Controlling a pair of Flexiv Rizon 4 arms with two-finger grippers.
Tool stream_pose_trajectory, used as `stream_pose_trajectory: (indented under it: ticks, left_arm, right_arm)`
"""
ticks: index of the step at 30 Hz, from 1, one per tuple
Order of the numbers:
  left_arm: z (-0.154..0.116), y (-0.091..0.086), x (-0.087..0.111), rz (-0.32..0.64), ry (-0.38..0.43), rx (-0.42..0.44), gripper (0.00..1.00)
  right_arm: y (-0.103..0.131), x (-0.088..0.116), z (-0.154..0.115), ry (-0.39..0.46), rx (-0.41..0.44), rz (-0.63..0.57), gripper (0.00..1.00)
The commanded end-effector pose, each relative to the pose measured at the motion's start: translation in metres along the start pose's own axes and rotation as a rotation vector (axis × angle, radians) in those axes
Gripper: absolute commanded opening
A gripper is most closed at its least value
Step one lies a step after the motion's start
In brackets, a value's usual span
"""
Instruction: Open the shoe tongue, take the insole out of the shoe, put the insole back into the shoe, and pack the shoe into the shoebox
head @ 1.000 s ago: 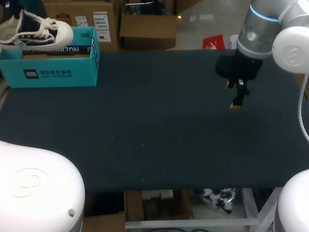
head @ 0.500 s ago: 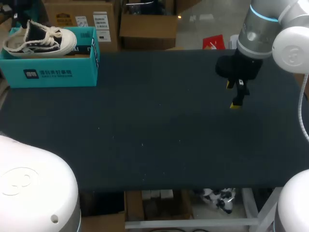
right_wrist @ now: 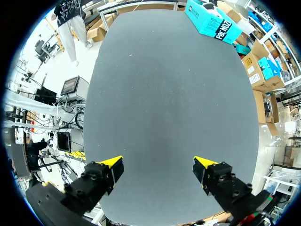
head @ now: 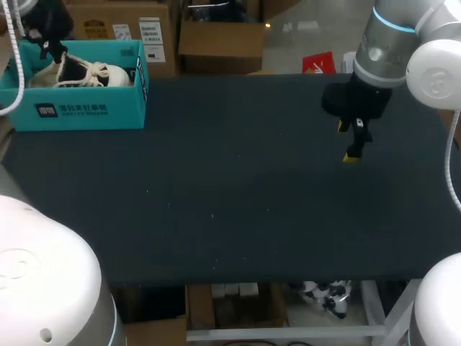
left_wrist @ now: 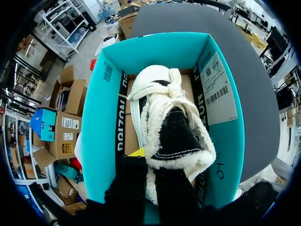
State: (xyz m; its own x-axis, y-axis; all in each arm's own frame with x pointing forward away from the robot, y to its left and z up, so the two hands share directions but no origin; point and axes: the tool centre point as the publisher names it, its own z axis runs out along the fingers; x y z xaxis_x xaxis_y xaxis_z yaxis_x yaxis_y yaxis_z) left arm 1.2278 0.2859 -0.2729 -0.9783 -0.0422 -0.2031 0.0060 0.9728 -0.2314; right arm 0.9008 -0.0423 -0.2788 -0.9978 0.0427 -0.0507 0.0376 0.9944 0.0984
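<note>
Our left pincer point(left_wrist: 155, 162) is clenched on the heel rim of the black low-top sneaker with white fleecy lining and white laces point(left_wrist: 169, 127). One yellow fingertip point(left_wrist: 138, 151) shows just outside the collar, and the other black finger sits on the inner side, its tip hidden. The sneaker is inside the open teal cardboard shoebox point(left_wrist: 106, 132), sole down just above the brown floor. Its heel is at our fingers and its white toe cap points to the far end wall. From the head view we see the same left pincer point(head: 52, 49) over one end of the shoebox point(head: 86, 108), with the sneaker point(head: 90, 74) below the rim. The box stands at the far left corner of the dark grey table point(head: 238, 202).

Our right pincer point(right_wrist: 157, 167) is released, its two yellow tips wide apart with only bare table point(right_wrist: 169, 94) between them. It hangs above the far right part of the table point(head: 352, 153), well apart from the shoebox point(right_wrist: 211, 21).
</note>
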Motion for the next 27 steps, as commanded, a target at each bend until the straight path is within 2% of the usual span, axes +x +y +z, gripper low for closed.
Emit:
stream_pose_trajectory:
  ticks: [1,2,3,6,7,8,11,15,21,27]
  left_arm:
    - [0.023,-0.002,-0.012,-0.003,0.125,-0.006,0.00]
    - [0.026,-0.004,-0.011,-0.006,0.128,-0.017,0.00]
    - [0.027,-0.005,-0.011,-0.006,0.129,-0.017,0.34]
    - [0.033,-0.008,-0.009,-0.009,0.140,-0.023,0.69]
    - [0.035,-0.009,-0.009,-0.013,0.143,-0.035,0.88]
    - [0.035,-0.009,-0.010,-0.016,0.144,-0.036,0.98]
    - [0.028,-0.013,-0.009,-0.021,0.135,-0.036,1.00]
    - [-0.006,-0.027,-0.001,0.002,0.100,-0.019,1.00]
    - [-0.065,-0.065,0.020,0.022,0.059,-0.018,1.00]
    - [-0.100,-0.103,0.048,0.029,0.067,-0.073,1.00]
  right_arm:
    - [0.000,0.000,0.001,-0.002,0.000,0.000,1.00]
    - [0.000,0.000,0.001,-0.002,0.000,0.000,1.00]
    - [0.000,0.000,0.001,-0.002,0.000,0.000,1.00]
    - [0.000,0.000,0.001,-0.002,0.000,0.000,1.00]
    - [0.000,0.000,0.001,-0.002,0.000,0.000,1.00]
    - [0.000,0.000,0.001,-0.002,0.000,0.000,1.00]
    - [0.000,0.000,0.001,-0.002,0.000,0.000,1.00]
    - [0.000,0.000,0.001,-0.002,0.000,0.000,1.00]
    - [0.000,0.000,0.001,-0.002,0.000,0.000,1.00]
    - [0.000,0.000,0.001,-0.002,0.000,0.000,1.00]
